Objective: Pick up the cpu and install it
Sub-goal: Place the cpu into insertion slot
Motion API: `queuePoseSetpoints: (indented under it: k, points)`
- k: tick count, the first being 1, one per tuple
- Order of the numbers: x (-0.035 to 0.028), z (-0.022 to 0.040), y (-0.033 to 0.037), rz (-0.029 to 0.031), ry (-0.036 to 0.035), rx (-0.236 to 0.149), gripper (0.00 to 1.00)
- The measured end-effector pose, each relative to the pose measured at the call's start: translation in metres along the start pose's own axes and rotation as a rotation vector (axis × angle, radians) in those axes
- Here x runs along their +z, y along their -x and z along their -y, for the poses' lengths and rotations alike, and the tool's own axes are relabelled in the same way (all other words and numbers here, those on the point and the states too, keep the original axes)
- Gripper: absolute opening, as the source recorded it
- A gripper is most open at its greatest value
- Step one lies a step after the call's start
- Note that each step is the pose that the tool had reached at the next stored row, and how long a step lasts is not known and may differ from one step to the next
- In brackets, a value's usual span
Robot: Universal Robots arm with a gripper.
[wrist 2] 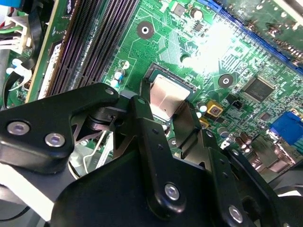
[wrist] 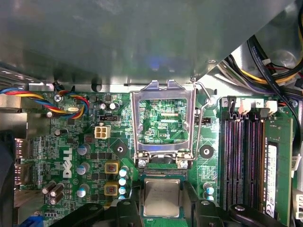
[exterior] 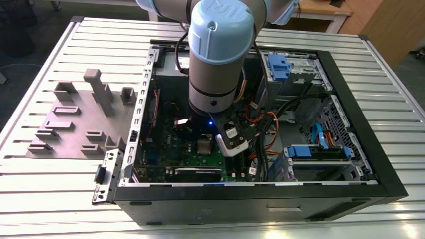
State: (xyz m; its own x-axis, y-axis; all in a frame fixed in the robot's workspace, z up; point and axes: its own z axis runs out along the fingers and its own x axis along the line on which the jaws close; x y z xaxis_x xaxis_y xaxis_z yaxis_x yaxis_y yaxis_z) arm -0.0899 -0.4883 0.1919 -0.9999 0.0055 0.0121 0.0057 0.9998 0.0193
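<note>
First wrist view: your gripper (wrist: 161,191) is clamped on the cpu (wrist: 161,198) by opposite edges, holding it level over the socket (wrist: 161,173); the frame (wrist: 163,118) stands open to receive it.

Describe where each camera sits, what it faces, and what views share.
Exterior view: outside and above, looking down into the computer case on the table; shows the arm.
First wrist view: on the arm, facing the green board and open socket frame; shows the gripper.
Second wrist view: on the arm, slanted across that board; shows the gripper.
Shared: both wrist views show the silver chip by the gripper.
</note>
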Motion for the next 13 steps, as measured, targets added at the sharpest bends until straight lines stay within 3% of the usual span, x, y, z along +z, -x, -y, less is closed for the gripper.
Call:
queuePoseSetpoints:
  k: [13]
  points:
    - [0.0019,-0.0009,0.0008,-0.0001,-0.0001,0.000,0.44]
